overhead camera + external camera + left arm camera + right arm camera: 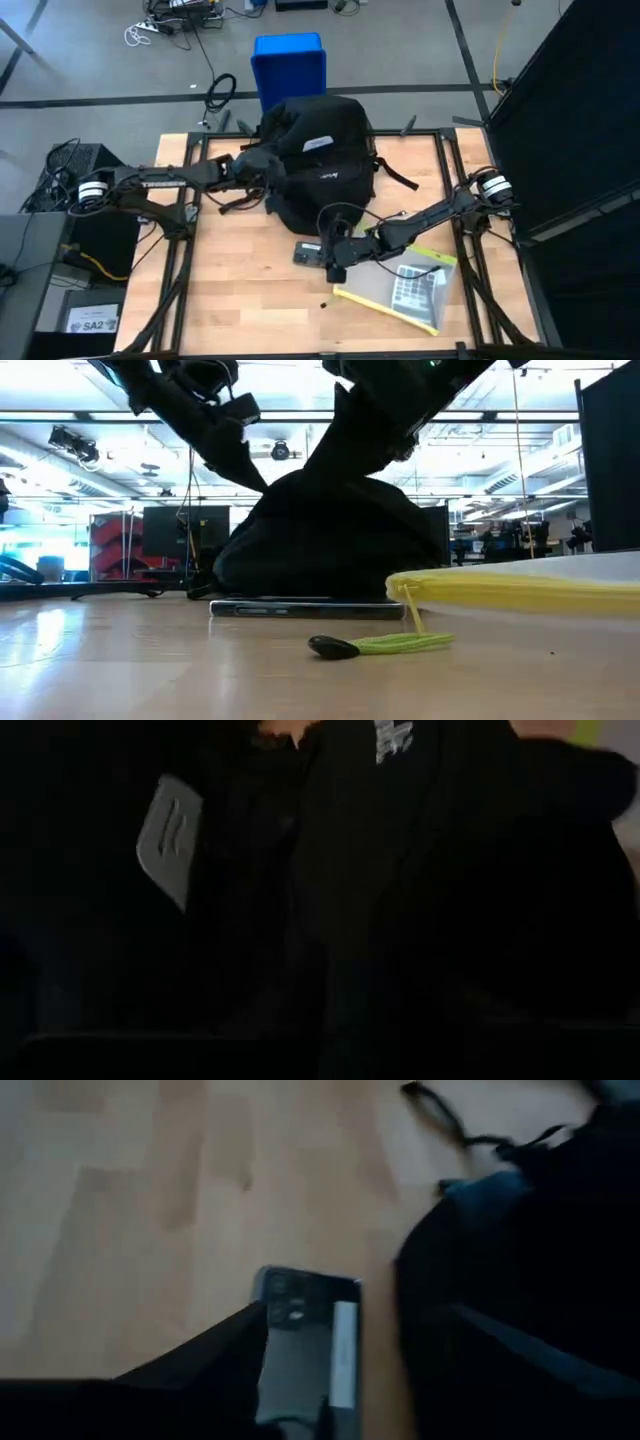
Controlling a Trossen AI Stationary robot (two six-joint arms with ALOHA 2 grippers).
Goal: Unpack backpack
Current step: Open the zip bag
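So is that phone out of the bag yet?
Out. The phone lies flat on the table, beside the backpack.

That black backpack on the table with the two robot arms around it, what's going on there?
The robot is unpacking the large black fabric backpack on the wooden table. The left gripper is against the bag's left side. The right gripper is low over a dark flat phone lying just in front of the bag. A clear pouch with a yellow zip edge, holding a calculator, already lies on the table beside it.
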